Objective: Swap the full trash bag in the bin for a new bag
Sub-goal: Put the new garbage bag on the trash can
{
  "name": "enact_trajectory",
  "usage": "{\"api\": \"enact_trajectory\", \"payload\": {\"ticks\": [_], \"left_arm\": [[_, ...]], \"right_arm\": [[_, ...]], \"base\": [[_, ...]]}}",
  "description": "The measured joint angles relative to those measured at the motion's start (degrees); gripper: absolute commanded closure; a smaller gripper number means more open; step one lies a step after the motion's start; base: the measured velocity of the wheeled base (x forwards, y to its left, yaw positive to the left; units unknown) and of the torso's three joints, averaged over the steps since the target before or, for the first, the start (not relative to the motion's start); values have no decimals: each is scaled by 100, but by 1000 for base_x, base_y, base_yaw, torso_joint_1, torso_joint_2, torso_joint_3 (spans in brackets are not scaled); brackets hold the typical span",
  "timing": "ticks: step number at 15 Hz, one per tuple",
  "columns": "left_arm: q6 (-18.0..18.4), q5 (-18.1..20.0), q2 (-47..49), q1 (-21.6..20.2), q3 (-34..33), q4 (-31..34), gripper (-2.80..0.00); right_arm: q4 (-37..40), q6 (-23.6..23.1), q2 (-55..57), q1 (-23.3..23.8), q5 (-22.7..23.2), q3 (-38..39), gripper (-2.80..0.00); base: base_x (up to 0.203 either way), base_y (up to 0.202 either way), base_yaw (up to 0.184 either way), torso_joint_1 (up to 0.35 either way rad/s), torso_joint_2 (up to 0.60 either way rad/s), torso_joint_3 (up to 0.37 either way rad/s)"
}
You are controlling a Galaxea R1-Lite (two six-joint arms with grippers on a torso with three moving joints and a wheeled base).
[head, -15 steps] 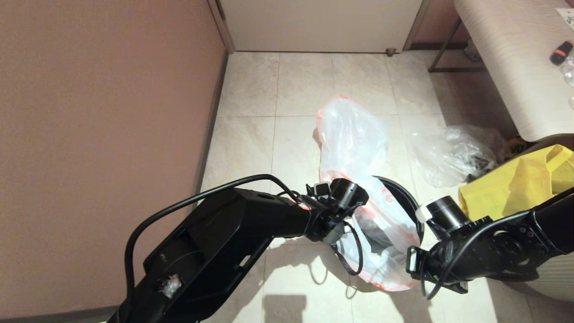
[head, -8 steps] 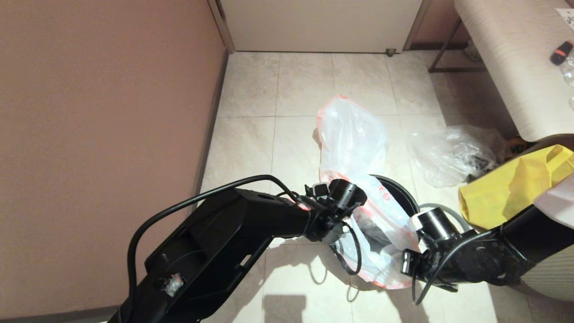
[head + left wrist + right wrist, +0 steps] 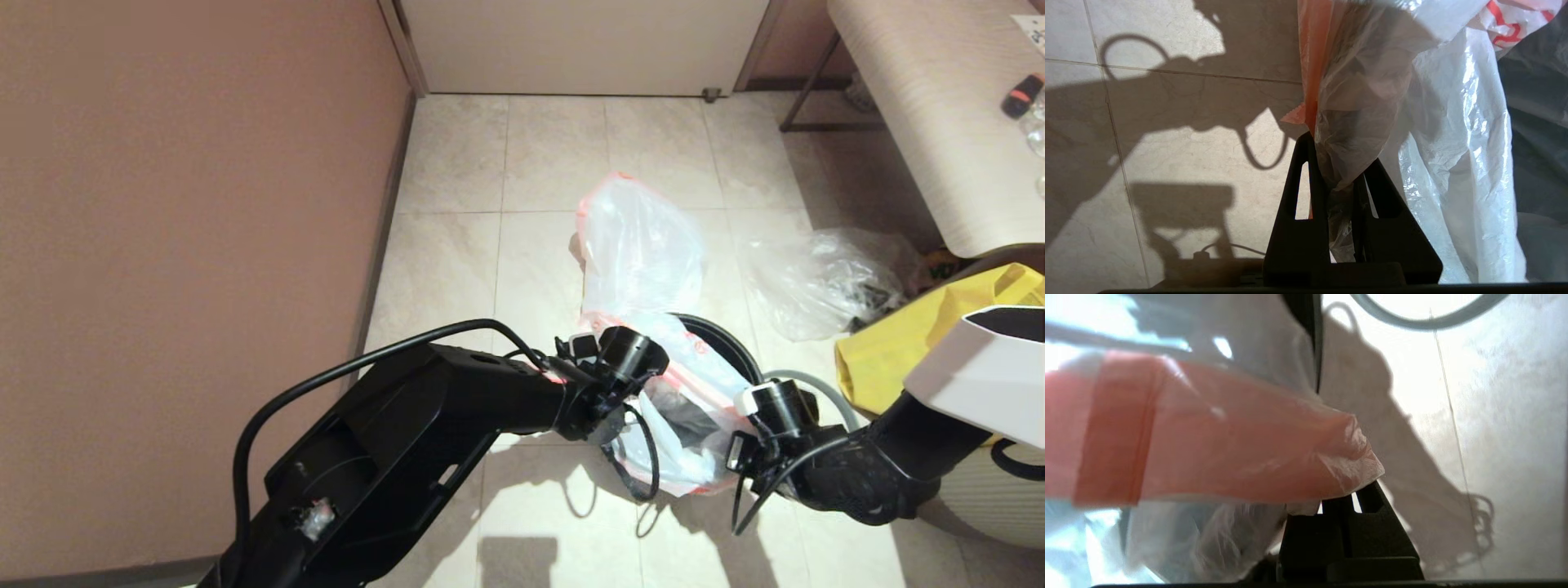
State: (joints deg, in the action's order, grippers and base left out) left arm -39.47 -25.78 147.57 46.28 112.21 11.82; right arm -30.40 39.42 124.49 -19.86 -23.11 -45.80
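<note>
In the head view, the bin (image 3: 727,339), a small round black one, is standing on the tiled floor (image 3: 457,261) between the two arms. The new bag (image 3: 694,400), thin white plastic with red-orange print, is draping over the bin's near side and hiding most of its mouth; dark shapes are showing through the plastic. The grey ring rim (image 3: 820,390) is lying on the floor just beside the bin, partly behind the right arm. The full trash bag (image 3: 641,253) is sitting on the tiles just beyond the bin, touching the new bag's far edge. A clear plastic bag (image 3: 816,282) is lying farther right, next to a yellow tote (image 3: 906,351), under the edge of a table (image 3: 922,114). The left gripper (image 3: 608,408) is holding the new bag's left edge; the right gripper (image 3: 739,461) is at its right edge.

In the left wrist view, the left gripper (image 3: 1336,179) is clenching a gathered fold of the new bag (image 3: 1453,163), its pink-orange hem running up from the jaws.

In the right wrist view, the right gripper (image 3: 1353,500) is pinching the pink-orange hem of the new bag (image 3: 1208,453), jaws fully together. The grey ring rim (image 3: 1429,320) is curving across the floor beyond.
</note>
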Motion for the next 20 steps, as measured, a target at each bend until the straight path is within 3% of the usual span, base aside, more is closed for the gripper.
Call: {"api": "enact_trajectory", "payload": {"ticks": [5,20], "left_arm": [[0,-2,1,46,0,7,0],[6,-4,17,280,-116,65,0]], "right_arm": [[-682,376,-195,266,-83,85,0],[-1132,292,-277,886,8,-471,0]], "base": [[0,0,0,0,0,0],[0,0,0,0,0,0]]}}
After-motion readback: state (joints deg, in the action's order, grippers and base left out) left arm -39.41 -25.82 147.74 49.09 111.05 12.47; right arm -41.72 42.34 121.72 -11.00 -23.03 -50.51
